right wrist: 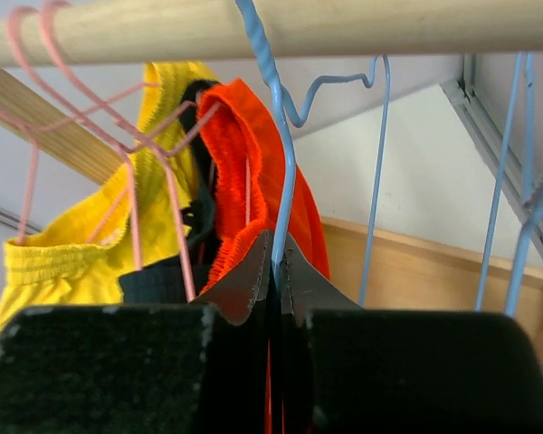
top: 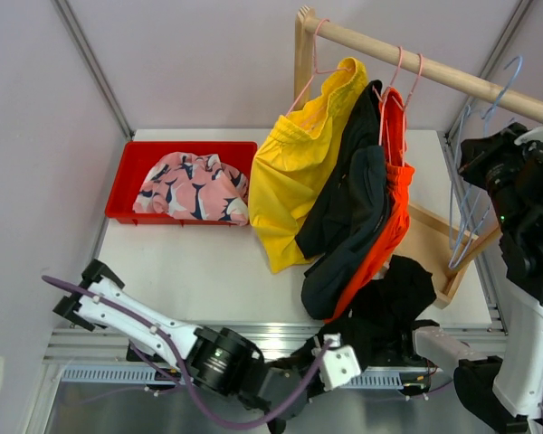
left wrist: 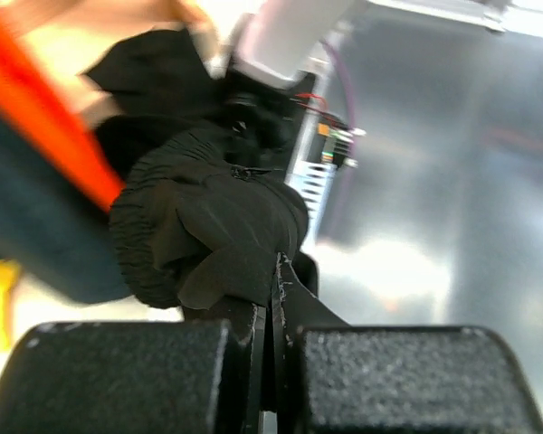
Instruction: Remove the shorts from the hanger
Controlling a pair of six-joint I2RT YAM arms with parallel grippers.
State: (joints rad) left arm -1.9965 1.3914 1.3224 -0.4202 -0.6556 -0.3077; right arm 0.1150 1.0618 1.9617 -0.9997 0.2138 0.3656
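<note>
The yellow shorts [top: 294, 176], dark charcoal shorts [top: 353, 212] and orange shorts [top: 394, 194] hang on pink hangers [top: 319, 68] from the wooden rod [top: 443, 70]. The pink and navy shorts [top: 192, 187] lie in the red bin [top: 131, 163]. My left gripper [left wrist: 276, 271] is shut on the black shorts [left wrist: 208, 226]. It holds them bunched at the table's near edge [top: 403, 294], off the rod. My right gripper [right wrist: 278, 246] is shut on the wire of an empty blue hanger [right wrist: 281, 136] that hooks over the rod, just right of the orange shorts [right wrist: 244, 163].
Two or three more empty blue hangers [top: 475, 194] hang at the rod's right end above the wooden rack base [top: 430, 244]. A wooden upright [top: 304, 50] carries the rod's far end. Grey walls close in on the left and the back.
</note>
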